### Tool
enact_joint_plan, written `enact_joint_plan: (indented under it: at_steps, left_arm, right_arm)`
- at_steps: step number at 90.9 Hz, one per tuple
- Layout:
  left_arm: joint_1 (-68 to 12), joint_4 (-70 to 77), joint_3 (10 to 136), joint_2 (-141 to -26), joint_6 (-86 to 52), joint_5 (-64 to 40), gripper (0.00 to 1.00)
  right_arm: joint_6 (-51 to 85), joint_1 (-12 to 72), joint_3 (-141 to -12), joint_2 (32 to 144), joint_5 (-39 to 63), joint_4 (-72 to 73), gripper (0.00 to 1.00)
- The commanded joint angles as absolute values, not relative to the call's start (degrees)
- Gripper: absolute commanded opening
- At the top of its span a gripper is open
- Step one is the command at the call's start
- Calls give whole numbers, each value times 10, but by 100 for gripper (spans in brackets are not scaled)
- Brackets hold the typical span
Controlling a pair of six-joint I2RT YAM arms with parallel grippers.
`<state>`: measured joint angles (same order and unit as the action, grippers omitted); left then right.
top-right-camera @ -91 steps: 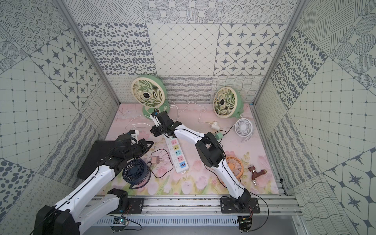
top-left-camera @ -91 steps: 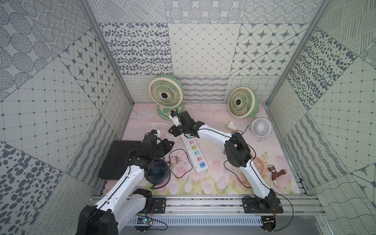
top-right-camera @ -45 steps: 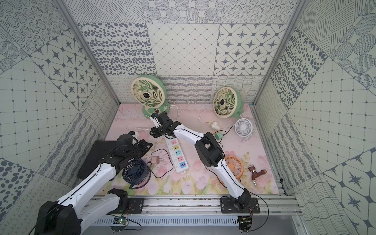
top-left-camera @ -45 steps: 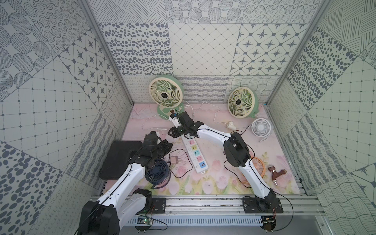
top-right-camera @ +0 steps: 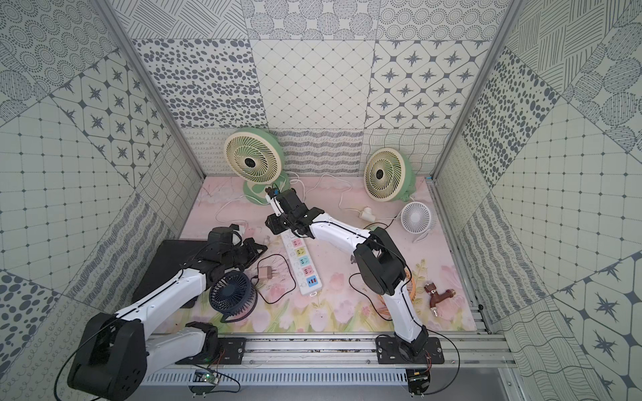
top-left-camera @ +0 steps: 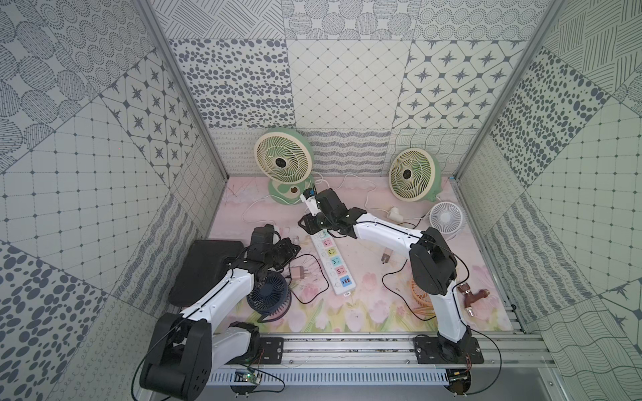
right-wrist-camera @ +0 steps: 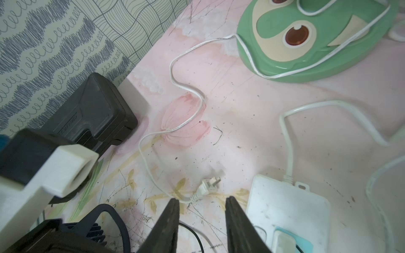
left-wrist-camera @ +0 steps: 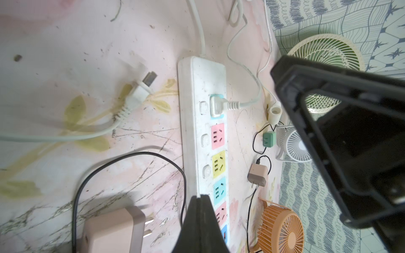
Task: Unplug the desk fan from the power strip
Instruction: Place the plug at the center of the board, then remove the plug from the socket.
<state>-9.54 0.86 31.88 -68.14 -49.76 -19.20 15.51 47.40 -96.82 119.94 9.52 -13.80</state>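
while a white plug (left-wrist-camera: 217, 106) sits in the power strip (left-wrist-camera: 188, 131), left fingers (left-wrist-camera: 192, 221): pressed together, empty; right fingers (right-wrist-camera: 166, 223): parted, empty.

- No word, number or brand is reading legibly in any view.
- Raised lettering is showing on the black housing (right-wrist-camera: 92, 111) in the right wrist view, too blurred to read.
- A small red mark is showing on the blue end of the power strip (left-wrist-camera: 202, 83) in the left wrist view, too small to make out.
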Motion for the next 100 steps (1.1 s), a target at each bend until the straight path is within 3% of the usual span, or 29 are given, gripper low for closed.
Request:
enact_joint_plan:
  at_steps: [1,36,79,100]
  left_arm:
    - [-94,112,321,-729,-510,-277,0]
    - [-95,230,329,-846,-560,-347,0]
    - [-96,249,331,-899,-570,-359,0]
    - [-96,255,332,-910,-571,-361,0]
  right_arm:
    - [151,469,-916,1162,40,-91,38]
    - [160,468,-791,1129,-22,-38,38]
    - [162,464,-837,1192,-45,-30,37]
    - [161,463,-876,1227,-47,-37,29]
